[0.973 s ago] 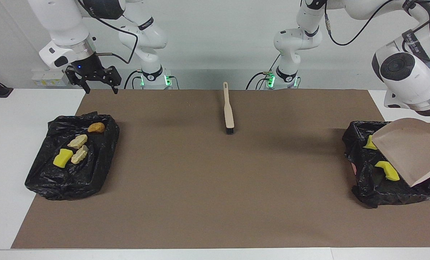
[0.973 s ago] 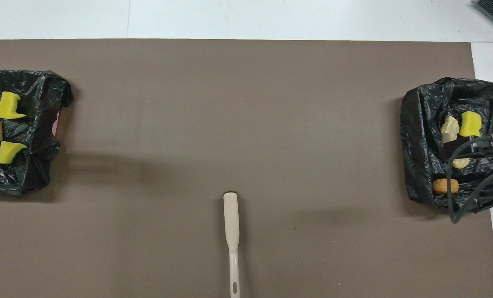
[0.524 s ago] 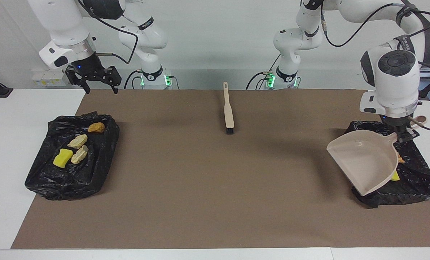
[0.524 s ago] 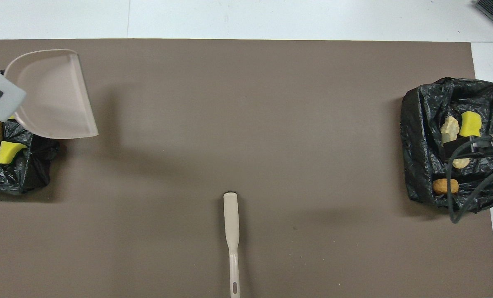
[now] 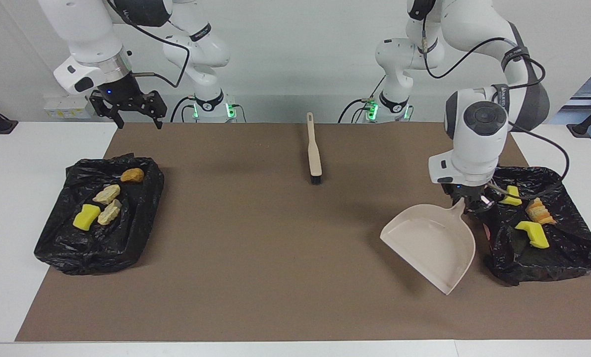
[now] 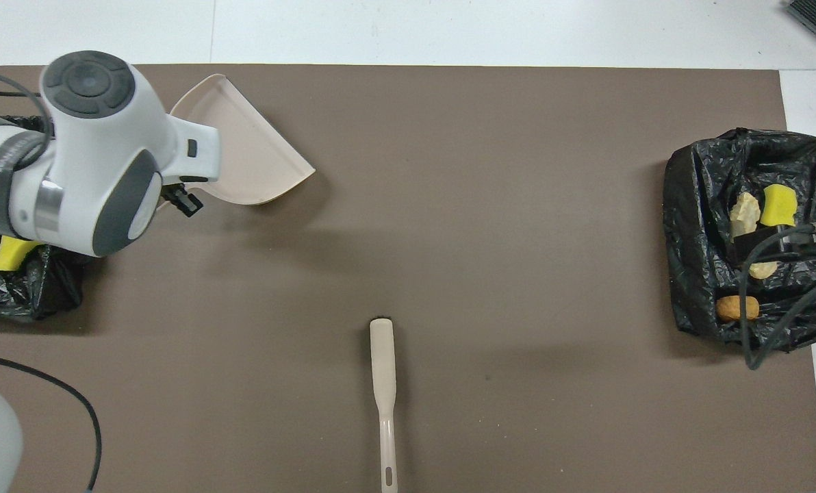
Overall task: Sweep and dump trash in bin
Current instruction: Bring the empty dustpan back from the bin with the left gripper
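Facing view first. The left gripper (image 5: 466, 202) was clamped on the handle of the dustpan (image 5: 432, 243). A moment before, the pan was tipped up over the black bin bag (image 5: 568, 248) at the left arm's end of the table. Now the arm had swung in toward the middle, and the pan hung empty over the brown mat (image 5: 275, 258), just beside that bag, at about eight o'clock from it. With the pan out of the way, three scraps showed in the bag: two yellow sponge bits (image 5: 533, 233) and an orange-striped roll (image 5: 538, 211). So the dump looked finished. The other bag (image 5: 97, 233), at the right arm's end, held four scraps (image 5: 108, 203) and had not changed. No scrap lay on the mat, so I think the job was nearly done. The brush (image 5: 315, 151) lay flat at twelve o'clock on the mat, where it was before. The right gripper (image 5: 136, 115) waited up in the air with its jaws wide and nothing in them, over the mat's corner at eleven o'clock.

Overhead view next. The left arm now covered most of its bag (image 6: 11, 301), where earlier only the pan's edge peeked in. The dustpan (image 6: 254, 157) sat at ten o'clock over the mat (image 6: 449, 205). One yellow bit (image 6: 11, 252) peeked out. The brush (image 6: 383, 383) lay at six o'clock. The other bag (image 6: 743, 233) at three o'clock held its scraps (image 6: 778, 205), the same as before.
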Tool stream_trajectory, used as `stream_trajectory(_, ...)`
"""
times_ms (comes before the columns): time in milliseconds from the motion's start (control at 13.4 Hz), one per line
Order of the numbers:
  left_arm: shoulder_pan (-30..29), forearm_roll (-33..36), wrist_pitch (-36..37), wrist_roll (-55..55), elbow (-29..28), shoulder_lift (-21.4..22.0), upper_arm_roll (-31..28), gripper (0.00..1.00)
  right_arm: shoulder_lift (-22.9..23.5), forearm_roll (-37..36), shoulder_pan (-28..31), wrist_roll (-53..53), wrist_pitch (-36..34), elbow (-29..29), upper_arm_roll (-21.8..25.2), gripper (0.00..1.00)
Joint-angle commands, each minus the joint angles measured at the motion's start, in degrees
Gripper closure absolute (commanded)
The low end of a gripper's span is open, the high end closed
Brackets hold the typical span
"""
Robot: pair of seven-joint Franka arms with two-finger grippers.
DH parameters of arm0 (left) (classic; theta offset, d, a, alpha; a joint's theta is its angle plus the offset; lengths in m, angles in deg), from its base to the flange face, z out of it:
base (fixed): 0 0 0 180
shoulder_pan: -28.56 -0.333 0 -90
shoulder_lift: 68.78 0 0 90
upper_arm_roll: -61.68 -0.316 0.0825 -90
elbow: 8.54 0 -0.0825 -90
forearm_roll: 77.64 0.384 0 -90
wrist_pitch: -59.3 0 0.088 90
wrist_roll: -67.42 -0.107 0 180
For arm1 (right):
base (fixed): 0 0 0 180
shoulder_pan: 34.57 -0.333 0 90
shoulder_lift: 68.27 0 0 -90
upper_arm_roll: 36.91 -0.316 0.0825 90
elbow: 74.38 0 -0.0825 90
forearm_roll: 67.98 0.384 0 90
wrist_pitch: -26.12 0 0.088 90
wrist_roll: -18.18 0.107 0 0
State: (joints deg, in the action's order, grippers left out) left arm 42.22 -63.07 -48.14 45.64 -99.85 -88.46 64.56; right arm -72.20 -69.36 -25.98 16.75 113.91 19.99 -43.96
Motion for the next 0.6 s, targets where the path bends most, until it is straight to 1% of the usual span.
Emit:
stream_trajectory(0,3.9,-5.1,-3.5,13.7,-1.2,0.2,-1.1,1.0,0.1,0.6,0.2,0.8,0.3,-0.3,-0.2,0.0)
stream_trajectory(150,5.9,-7.4,-6.1,24.8,-1.1,-0.7,-1.1,1.0,0.1,0.6,0.3,0.8,0.3,-0.3,-0.2,0.0)
stream_trajectory(225,7.0,-11.6,-8.5,30.1,-1.2,-1.4,-1.0,1.0,0.1,0.6,0.3,0.8,0.3,-0.3,-0.2,0.0)
stream_trajectory(299,8.3,-14.5,-9.5,34.1,-1.1,-1.6,-1.1,1.0,0.1,0.6,0.3,0.8,0.3,-0.3,-0.2,0.0)
stream_trajectory(374,8.7,-15.4,-9.9,37.4,-0.9,-1.8,-1.1,1.0,0.1,0.6,0.3,0.8,0.3,-0.3,-0.2,0.0)
stream_trajectory(524,11.7,-15.6,-12.1,41.8,-0.7,-2.8,-1.1,1.0,0.1,0.7,0.3,0.8,0.3,-0.3,-0.2,0.0)
